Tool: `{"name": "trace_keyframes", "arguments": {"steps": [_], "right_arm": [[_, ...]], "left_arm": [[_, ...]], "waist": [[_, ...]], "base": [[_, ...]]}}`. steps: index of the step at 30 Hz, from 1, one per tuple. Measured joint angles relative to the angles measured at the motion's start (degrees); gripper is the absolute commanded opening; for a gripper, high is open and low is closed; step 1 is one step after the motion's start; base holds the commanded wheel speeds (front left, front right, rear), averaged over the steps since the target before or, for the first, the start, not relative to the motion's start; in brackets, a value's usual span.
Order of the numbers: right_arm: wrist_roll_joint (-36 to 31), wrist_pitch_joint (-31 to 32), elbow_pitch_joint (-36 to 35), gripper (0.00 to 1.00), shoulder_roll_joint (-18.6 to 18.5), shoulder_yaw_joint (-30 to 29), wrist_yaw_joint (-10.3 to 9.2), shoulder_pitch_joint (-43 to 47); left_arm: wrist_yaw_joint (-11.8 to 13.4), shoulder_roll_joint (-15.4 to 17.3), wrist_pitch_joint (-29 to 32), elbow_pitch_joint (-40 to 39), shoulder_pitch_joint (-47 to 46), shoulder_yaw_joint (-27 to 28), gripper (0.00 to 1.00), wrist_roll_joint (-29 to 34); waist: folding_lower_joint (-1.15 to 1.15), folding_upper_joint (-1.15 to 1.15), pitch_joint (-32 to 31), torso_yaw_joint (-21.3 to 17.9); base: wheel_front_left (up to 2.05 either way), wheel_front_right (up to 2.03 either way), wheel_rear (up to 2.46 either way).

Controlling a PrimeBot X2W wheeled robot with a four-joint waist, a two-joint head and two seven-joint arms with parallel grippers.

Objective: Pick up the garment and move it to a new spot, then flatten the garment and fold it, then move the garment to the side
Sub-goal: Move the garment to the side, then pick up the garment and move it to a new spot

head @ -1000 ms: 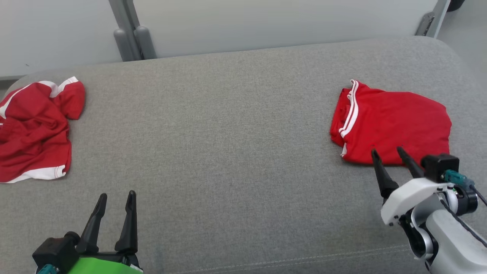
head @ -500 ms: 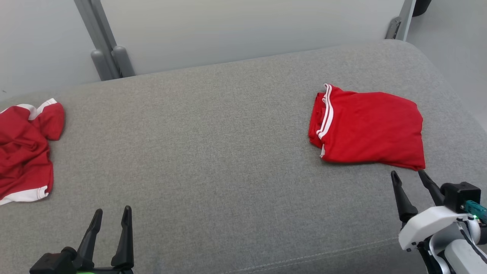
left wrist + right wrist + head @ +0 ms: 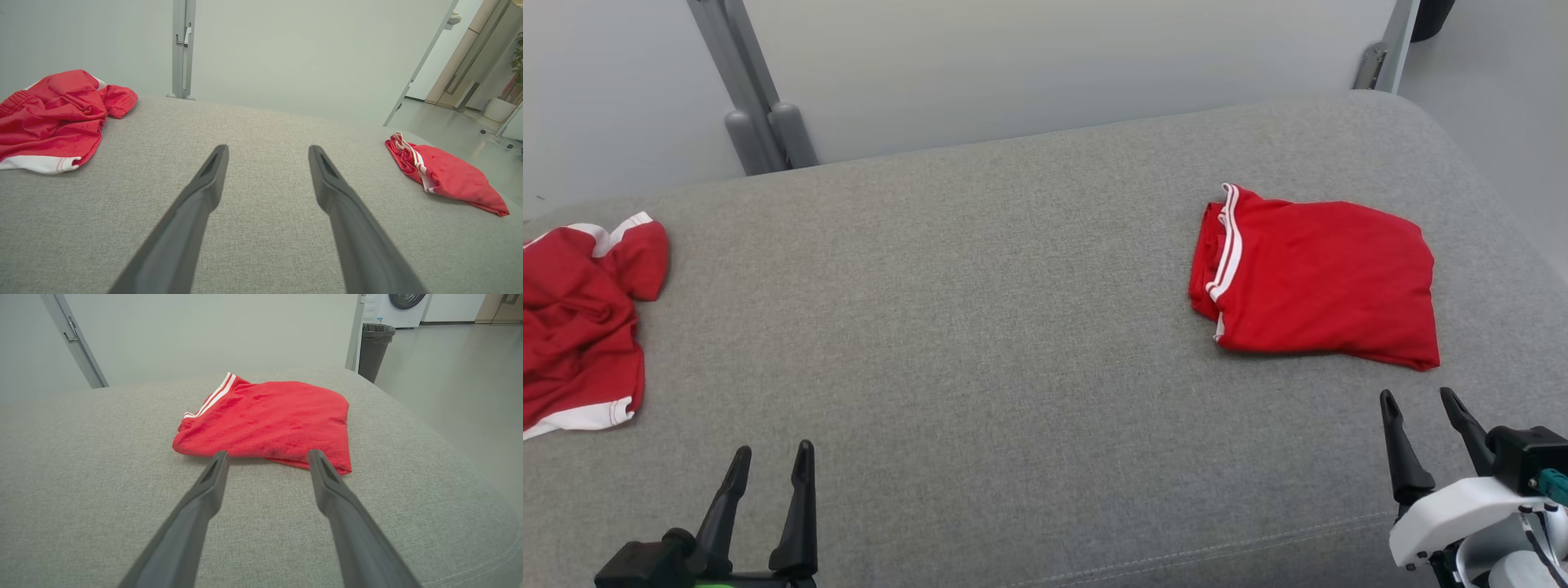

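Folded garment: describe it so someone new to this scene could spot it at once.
On the grey cushion, look to the robot's right, just beyond the right gripper. The folded garment is a flat red rectangle with white stripes on one edge, unlike the crumpled red garment at the left.

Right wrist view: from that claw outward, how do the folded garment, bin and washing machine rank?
1. Folded garment, just ahead of the right claw.
2. Bin, on the floor, upper right.
3. Washing machine, behind the bin.
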Motion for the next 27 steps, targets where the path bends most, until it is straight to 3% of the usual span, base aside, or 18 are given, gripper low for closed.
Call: {"name": "trace_keyframes", "arguments": {"steps": [19, 27], "right_arm": [[-4.0, 0.0, -4.0, 1.0, 1.9, -3.2, -0.01, 4.5], [-5.5, 0.0, -5.7, 1.0, 1.8, -4.5, -0.01, 5.8]], "left_arm": [[0.0, -0.1, 0.0, -0.7, 0.1, 0.0, 1.0, 0.0], [0.0, -0.2, 0.0, -0.7, 0.1, 0.0, 1.0, 0.0]], "waist": [[0.0, 0.0, 0.1, 1.7], [0.0, 0.0, 0.3, 4.6]], "base": [[0.0, 0.0, 0.0], [0.0, 0.0, 0.0]]}}
